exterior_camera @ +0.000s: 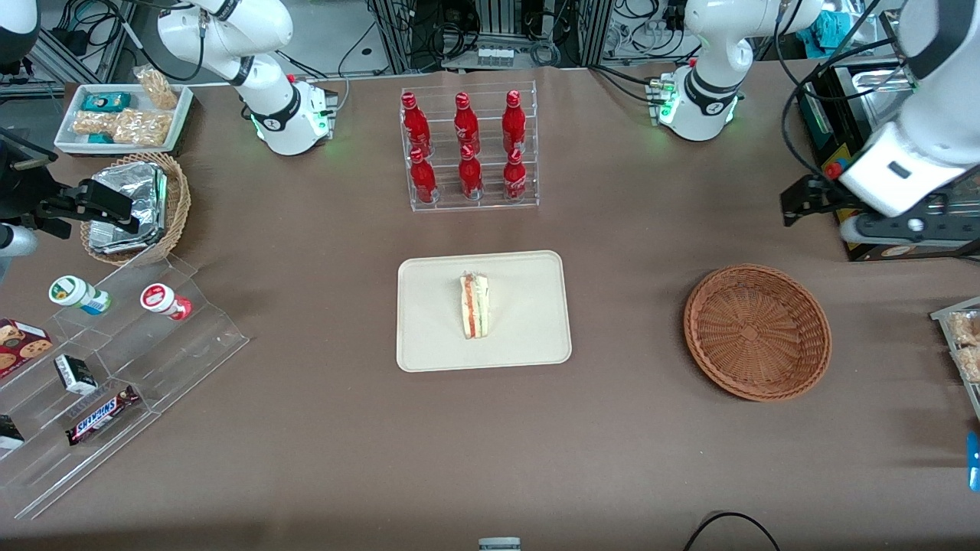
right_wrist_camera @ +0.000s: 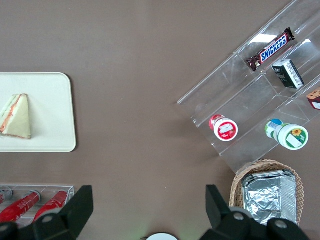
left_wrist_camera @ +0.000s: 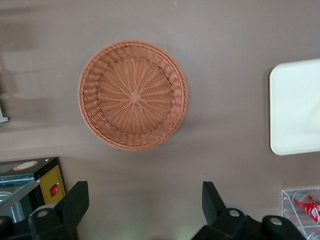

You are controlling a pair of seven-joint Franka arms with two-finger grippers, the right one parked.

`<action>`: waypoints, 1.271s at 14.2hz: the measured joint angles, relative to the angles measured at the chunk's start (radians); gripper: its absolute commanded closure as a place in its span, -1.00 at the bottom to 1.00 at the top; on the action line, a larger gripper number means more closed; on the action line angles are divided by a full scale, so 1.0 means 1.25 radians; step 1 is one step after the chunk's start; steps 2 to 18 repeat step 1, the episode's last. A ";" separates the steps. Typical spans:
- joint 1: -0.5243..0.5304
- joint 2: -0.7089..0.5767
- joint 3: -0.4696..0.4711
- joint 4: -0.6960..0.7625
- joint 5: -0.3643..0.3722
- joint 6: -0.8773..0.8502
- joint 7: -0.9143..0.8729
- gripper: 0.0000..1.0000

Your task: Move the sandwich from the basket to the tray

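1. Sandwich [exterior_camera: 475, 305]: triangular wedge of pale bread with red and green layers showing along one edge. It lies on the tray, near the tray's middle, and nothing touches it.
2. Tray [exterior_camera: 528, 337]: flat cream rectangle with rounded corners, at the centre of the brown table [exterior_camera: 612, 229]. It holds only the sandwich.
3. Basket [exterior_camera: 757, 331]: shallow round reddish-brown wicker, nothing inside. It sits well apart from the tray, toward the working arm's end of the table.
4. Gripper [left_wrist_camera: 145, 207]: raised high above the table, farther from the front camera than the basket. Its two black fingers [left_wrist_camera: 75, 202] are spread wide apart and hold nothing.
5. Bottle rack [exterior_camera: 468, 149]: clear stepped stand with six red bottles, farther from the front camera than the tray.
6. Acrylic display steps [exterior_camera: 115, 375]: toward the parked arm's end, carrying two small cups, a chocolate bar and small boxes.
7. Light-tan basket [exterior_camera: 172, 203]: holds foil packets, next to the display steps.
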 measured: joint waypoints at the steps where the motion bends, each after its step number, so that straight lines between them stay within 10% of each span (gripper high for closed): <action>1: 0.006 0.001 0.000 0.007 0.000 0.000 0.001 -1.00; 18: 0.006 0.001 0.000 0.007 0.000 0.000 0.001 -1.00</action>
